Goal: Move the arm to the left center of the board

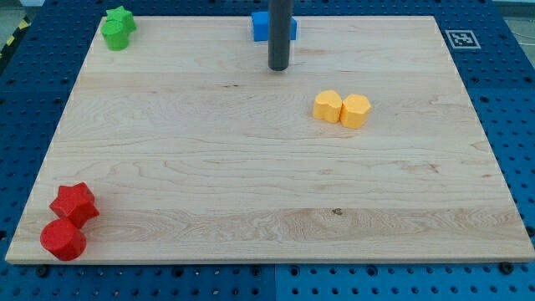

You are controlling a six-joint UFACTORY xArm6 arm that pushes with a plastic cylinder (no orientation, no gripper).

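My tip [278,68] rests on the wooden board [251,167] near the view's top centre, on the end of a dark rod. Two blue blocks sit just behind the rod at the top edge, partly hidden by it. Two yellow blocks [342,109] lie side by side, touching, to the right of and below the tip. Two green blocks [118,28], one a star, sit in the top left corner. A red star [74,204] and a red cylinder [63,240] sit touching in the bottom left corner. The tip touches no block.
The board lies on a blue perforated table [510,100]. A black and white marker tag [461,38] is at the board's top right corner.
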